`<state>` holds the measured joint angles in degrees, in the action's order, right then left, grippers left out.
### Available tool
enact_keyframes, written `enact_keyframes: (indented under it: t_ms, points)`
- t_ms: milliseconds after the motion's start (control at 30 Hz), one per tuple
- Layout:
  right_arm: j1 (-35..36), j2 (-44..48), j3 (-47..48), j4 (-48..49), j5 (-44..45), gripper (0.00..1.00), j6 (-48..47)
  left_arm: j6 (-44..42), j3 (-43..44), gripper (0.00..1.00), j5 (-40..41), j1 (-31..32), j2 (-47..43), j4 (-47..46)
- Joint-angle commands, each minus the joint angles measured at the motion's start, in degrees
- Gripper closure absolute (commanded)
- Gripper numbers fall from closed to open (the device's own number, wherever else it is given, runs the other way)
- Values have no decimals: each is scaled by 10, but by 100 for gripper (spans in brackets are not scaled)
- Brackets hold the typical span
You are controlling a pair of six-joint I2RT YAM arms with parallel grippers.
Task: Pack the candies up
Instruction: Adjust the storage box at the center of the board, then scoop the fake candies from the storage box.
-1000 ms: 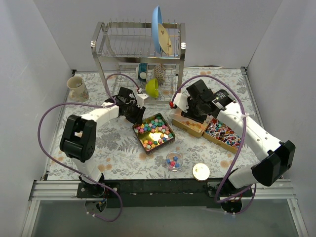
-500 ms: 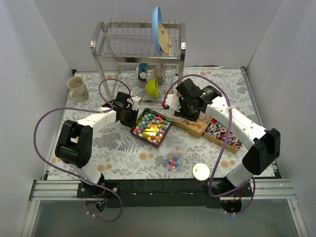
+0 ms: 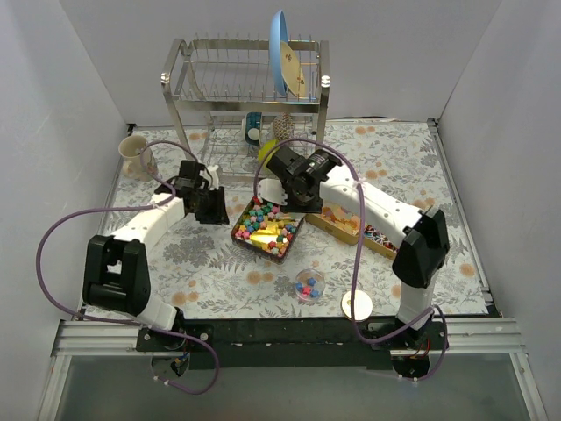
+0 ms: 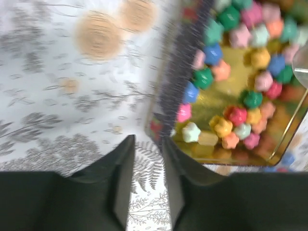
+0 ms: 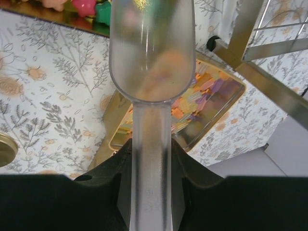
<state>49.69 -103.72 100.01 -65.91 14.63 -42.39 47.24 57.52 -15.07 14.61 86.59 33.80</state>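
Observation:
A square gold tin [image 3: 238, 235] holds multicoloured star-shaped candies [image 3: 263, 217]; they also show in the left wrist view [image 4: 243, 96]. My left gripper [image 3: 213, 209] sits low at the tin's left corner [image 4: 161, 127], its jaws slightly parted [image 4: 147, 142] with only tablecloth between them. My right gripper [image 3: 294, 191] is shut [image 5: 150, 144] on the handle of a clear plastic scoop [image 5: 151, 53], held at the tin's far edge. The scoop looks empty. A tin of orange candies [image 3: 340, 221] lies right of it. A tin of red-white-blue candies [image 3: 379, 235] is mostly hidden by my right arm.
A small glass jar [image 3: 308, 283] with a few candies and a round gold lid [image 3: 357, 305] sit near the front edge. A steel dish rack [image 3: 245, 96] with a blue plate and a yellow-green bowl [image 3: 267, 154] stands at the back. A mug [image 3: 136, 156] is back left.
Both arms have swung left. My right gripper carried the scoop from the orange tin to the multicoloured tin. That tin turned and shifted left; my left gripper then drew back from it.

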Motion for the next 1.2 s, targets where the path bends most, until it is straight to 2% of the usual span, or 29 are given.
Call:
enact_keyframes:
  t_ms: [0, 100, 133, 333, 700, 1000, 1167]
  points:
    - [7, -63, 111, -82, 64, 99, 19, 42, -18, 84, -21, -68, -16, -10]
    - [18, -78, 117, -90, 114, 99, 12, 50, -35, 99, -41, -74, -16, -21]
    - [21, -78, 113, -90, 127, 99, 6, 52, -44, 100, -49, -74, -16, -23]
    - [51, -75, 91, -76, 202, 99, -43, 68, -80, 100, -119, -74, -3, -32]
    - [98, -129, 107, -88, 300, 99, -86, 95, -106, 100, -187, -71, 21, -59]
    - [112, -189, 128, -91, 360, 99, -82, 109, -133, 100, -224, -70, 16, -95]
    - [117, -222, 155, -88, 358, 99, -80, 113, -140, 100, -232, -70, 19, -103]
